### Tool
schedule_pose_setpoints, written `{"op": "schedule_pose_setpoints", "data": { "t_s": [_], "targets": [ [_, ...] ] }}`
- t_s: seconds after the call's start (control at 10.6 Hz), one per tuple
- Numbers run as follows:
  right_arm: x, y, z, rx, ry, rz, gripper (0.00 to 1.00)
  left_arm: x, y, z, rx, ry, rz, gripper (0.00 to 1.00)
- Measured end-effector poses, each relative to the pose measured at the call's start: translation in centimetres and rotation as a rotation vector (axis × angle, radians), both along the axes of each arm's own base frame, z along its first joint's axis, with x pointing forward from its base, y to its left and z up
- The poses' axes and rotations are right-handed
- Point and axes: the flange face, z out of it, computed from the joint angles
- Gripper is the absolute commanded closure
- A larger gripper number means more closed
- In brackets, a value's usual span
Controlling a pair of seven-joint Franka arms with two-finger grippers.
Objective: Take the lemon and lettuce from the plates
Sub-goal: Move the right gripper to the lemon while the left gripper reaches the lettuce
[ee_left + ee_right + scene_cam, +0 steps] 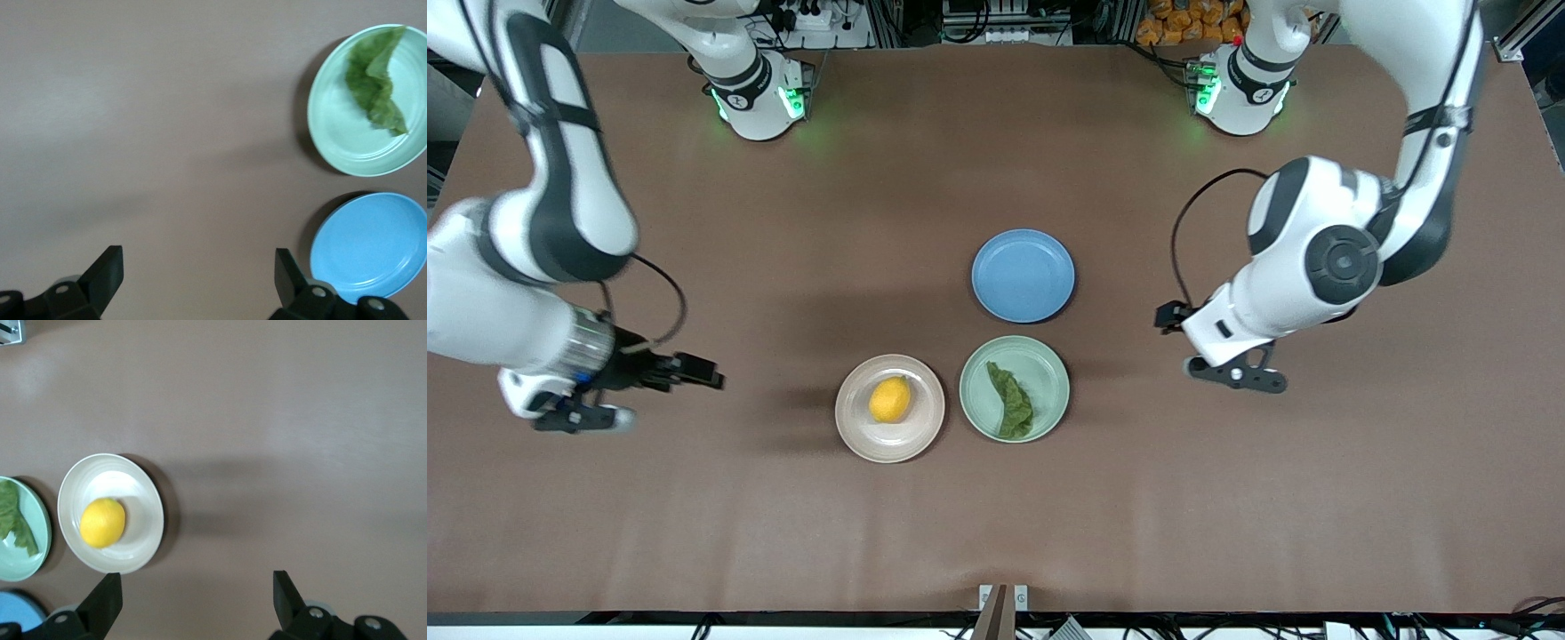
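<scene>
The yellow lemon (890,399) lies on the beige-pink plate (854,427). The dark-green lettuce (1009,402) lies on the mint green plate (1049,373) beside it. My right gripper (583,416) is open and empty over bare table, toward the right arm's end from the lemon's plate. Its wrist view shows the lemon (102,522) on its plate (143,493). My left gripper (1238,373) is open and empty over bare table, toward the left arm's end from the lettuce's plate. Its wrist view shows the lettuce (375,80) on the green plate (333,133).
An empty blue plate (1023,275) sits farther from the front camera than the green plate; it also shows in the left wrist view (370,247). A small metal bracket (1003,597) stands at the table edge nearest the front camera.
</scene>
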Motion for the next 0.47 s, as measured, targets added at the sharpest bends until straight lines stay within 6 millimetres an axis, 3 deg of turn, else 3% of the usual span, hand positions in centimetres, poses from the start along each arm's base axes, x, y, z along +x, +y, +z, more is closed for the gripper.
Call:
{"op": "schedule_pose_setpoints", "data": {
  "t_s": [0.28, 0.47],
  "targets": [
    [1.2, 5.3, -7.2, 0.006, 0.004, -0.029, 0.0, -0.2, -5.4, -5.0, -0.084, 0.009, -0.016, 0.0],
    [1.4, 7.1, -9.4, 0.007, 0.0, -0.035, 0.0, -0.1, -9.2, -8.8, -0.112, -0.006, -0.038, 0.0]
  ]
}}
